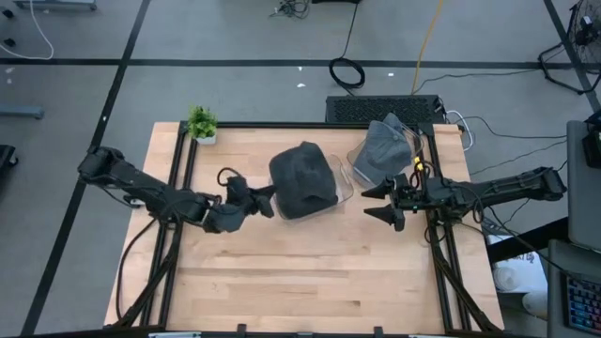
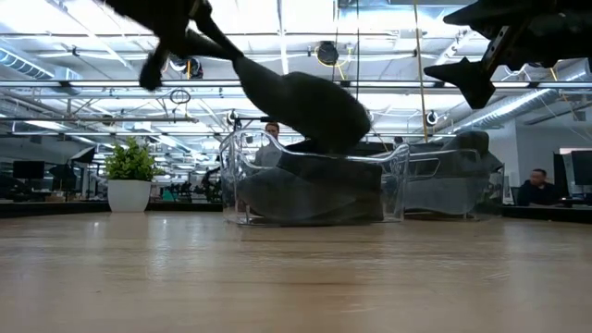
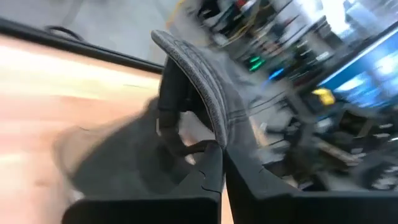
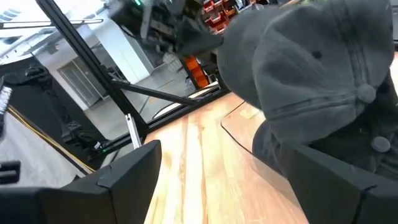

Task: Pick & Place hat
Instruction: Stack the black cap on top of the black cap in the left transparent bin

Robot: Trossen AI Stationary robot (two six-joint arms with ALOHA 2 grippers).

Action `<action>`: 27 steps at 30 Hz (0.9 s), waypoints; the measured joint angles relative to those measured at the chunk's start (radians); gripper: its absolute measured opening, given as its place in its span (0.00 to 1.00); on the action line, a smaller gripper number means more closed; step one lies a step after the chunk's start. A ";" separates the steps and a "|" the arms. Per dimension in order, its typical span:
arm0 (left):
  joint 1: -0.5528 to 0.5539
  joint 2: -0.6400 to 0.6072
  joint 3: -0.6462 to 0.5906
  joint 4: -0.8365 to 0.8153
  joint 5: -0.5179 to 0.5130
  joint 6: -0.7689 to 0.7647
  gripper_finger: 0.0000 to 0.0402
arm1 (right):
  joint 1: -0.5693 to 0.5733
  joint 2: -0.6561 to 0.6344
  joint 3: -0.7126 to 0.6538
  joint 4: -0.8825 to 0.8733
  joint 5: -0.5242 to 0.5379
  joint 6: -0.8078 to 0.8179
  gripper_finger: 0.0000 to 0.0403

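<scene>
My left pincer (image 1: 252, 199) grips the dark hat (image 1: 303, 178) by its brim, holding it over a clear tray (image 2: 314, 190) at mid-worktop (image 1: 310, 272). My right pincer (image 1: 377, 202) hovers open beside the tray.

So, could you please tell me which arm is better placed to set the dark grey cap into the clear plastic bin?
Left: its gripper already pinches the dark grey cap's brim over the clear plastic bin; the right gripper hangs open beside it.
</scene>
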 joint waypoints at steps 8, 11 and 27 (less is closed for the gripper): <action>0.003 0.124 -0.281 0.629 0.047 0.038 0.00 | 0.000 0.000 0.000 0.000 0.001 -0.005 0.79; -0.002 0.183 -0.289 0.671 0.056 0.008 0.00 | 0.000 0.000 0.000 0.001 0.002 -0.005 0.79; 0.051 0.393 -0.249 0.735 0.107 -0.124 0.00 | 0.000 0.001 0.000 0.000 0.003 -0.004 0.79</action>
